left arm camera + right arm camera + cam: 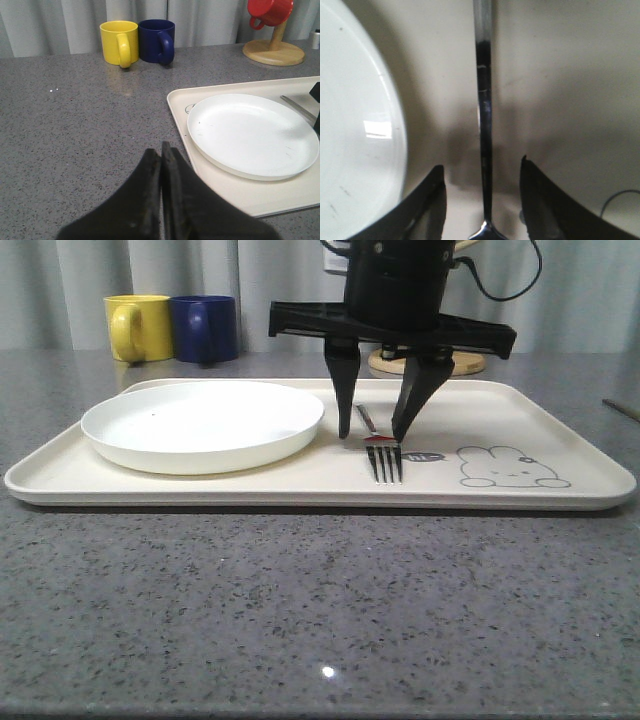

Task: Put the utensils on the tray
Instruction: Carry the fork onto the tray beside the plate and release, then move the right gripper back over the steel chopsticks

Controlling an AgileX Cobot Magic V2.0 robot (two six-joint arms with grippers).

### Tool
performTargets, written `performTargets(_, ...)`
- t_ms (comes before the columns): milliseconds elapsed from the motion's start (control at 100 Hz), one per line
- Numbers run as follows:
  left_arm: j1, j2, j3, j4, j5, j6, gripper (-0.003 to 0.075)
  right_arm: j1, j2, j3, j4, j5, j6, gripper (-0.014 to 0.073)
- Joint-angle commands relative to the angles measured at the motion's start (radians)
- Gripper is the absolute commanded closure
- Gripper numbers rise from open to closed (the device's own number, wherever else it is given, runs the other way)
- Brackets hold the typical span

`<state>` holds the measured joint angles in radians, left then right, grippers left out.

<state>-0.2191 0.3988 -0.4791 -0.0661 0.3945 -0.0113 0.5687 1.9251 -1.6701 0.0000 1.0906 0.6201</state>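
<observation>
Between the spread fingers of the right gripper lies the fork, flat on the tray, handle running toward 12 o'clock and tines toward 6, with the plate at its 9 o'clock. Released, it is slim, silver and glossy (a red glint at the neck). Over at the bench, the left gripper is clenched on nothing, well apart from the fork.

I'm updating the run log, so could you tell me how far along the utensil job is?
Done: the fork lies on the tray, beside the white plate. In hand: nothing; the right gripper is open astride the fork's handle, the left gripper shut over the counter. Left: any other utensils.
</observation>
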Motion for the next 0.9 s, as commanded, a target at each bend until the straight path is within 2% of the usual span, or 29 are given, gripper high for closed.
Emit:
performTargets(0,-0.007,0.010,-0.026,-0.005,-0.074,-0.007,0.0739,-0.005,-0.101,-0.033,-0.024,-0.020,-0.027,0.0221)
performTargets(180,-0.007,0.010,-0.026,-0.005,-0.074,-0.007,0.0739,-0.060,-0.174,-0.033,-0.058,0.077,-0.175,0.0221)
performTargets(380,-0.007,0.010,-0.026,-0.005,-0.074,-0.007,0.0739,-0.208,-0.211,-0.028,-0.119,0.233,-0.323,0.0221)
performTargets(720,-0.007,0.010,-0.026,-0.005,-0.074,-0.007,0.0739,-0.438,-0.228,0.080,-0.114,0.240,-0.423,0.0221)
performTargets(890,-0.007,0.010,-0.026,-0.005,-0.074,-0.007,0.0739,-0.519,-0.228,0.158,-0.054,0.215,-0.466,0.0221)
